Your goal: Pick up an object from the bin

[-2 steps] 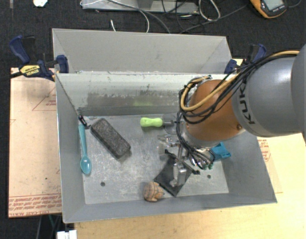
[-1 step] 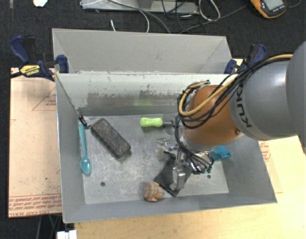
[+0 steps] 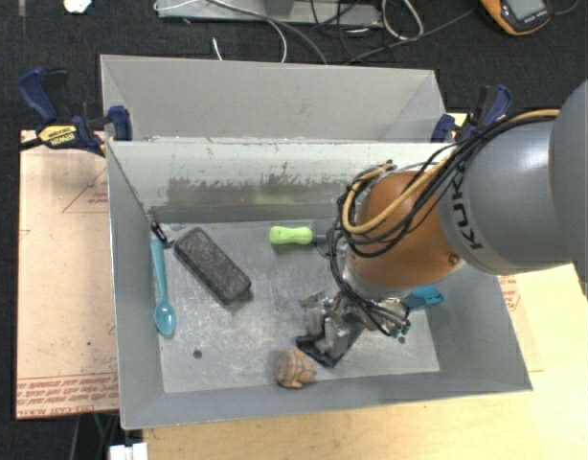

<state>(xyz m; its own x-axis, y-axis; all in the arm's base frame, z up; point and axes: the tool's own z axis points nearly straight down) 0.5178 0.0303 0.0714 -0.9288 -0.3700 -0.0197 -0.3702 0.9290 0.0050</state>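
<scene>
While the arm (image 3: 509, 199) reaches in from the right of the frame, its gripper (image 3: 328, 338) is seen low over the floor of the grey bin (image 3: 131, 257), in the lower part of the frame and a little right of centre. Whether the gripper is spread or pressed together cannot be told, as it is crowded by cables and dark parts of the wrist. Nothing can be made out as being held.

Nearest to it, a tan lump (image 3: 295, 368), rounded and shell-like, is found just beside it towards the lower left, close to the bin's front wall; contact cannot be confirmed. A small blue piece (image 3: 424, 298) is partly covered by the wrist on the right. Further off, a green handle (image 3: 292, 236) is placed near the back wall, a dark grey block (image 3: 213, 266) lies left of centre, and a blue spoon (image 3: 161, 290) is set along the left wall.

The task is judged to be at the approach stage: a descent has been made, but gripping and lifting are yet to be done.
</scene>
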